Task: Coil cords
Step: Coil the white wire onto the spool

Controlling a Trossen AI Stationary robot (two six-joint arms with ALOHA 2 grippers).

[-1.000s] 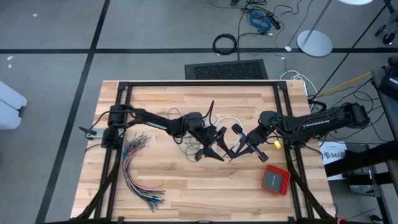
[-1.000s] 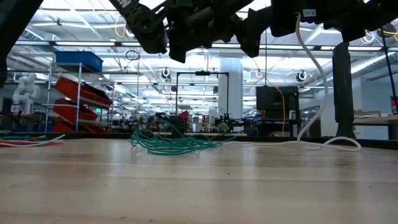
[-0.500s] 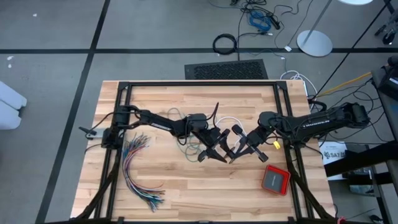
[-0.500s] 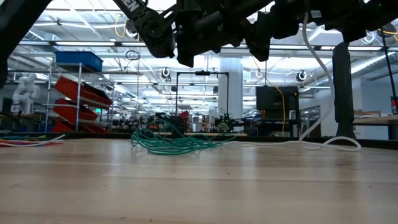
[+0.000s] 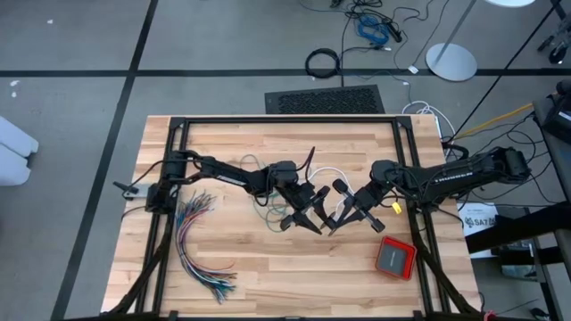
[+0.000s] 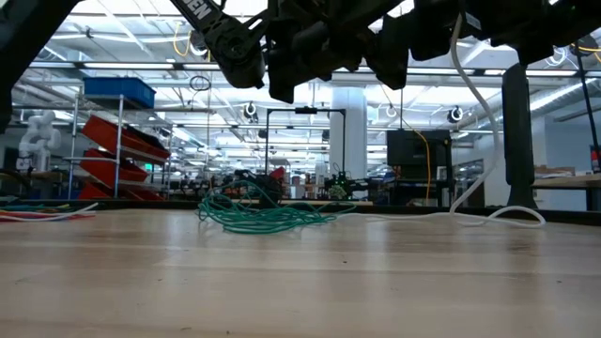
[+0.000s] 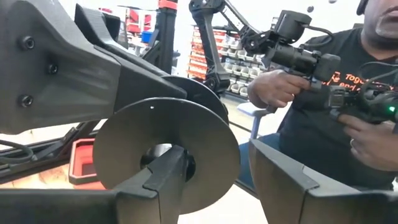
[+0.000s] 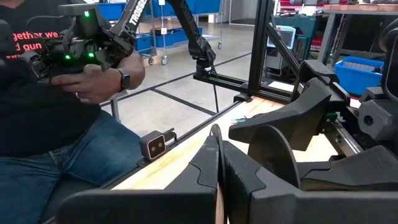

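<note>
On the butcher-block desk (image 5: 268,276), the fanned multicoloured wires (image 5: 198,241) are lying at the left. Further right, the teal-green cord (image 6: 263,216), thin and limp, is lying in a loose tangle mid-desk. Above it, the left gripper (image 5: 302,218) is being held apart, empty. The right gripper (image 5: 339,209) is clamped closed; whether the white tail (image 6: 470,122) is being pinched cannot be told. Slack should be kept while looping.

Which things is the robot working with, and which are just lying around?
For the job: teal-green cord; white-tailed cord; left gripper and right gripper, both over the middle of the table.
Just lying about: coloured wire bundle; red box; black cable ring on the floor.
</note>
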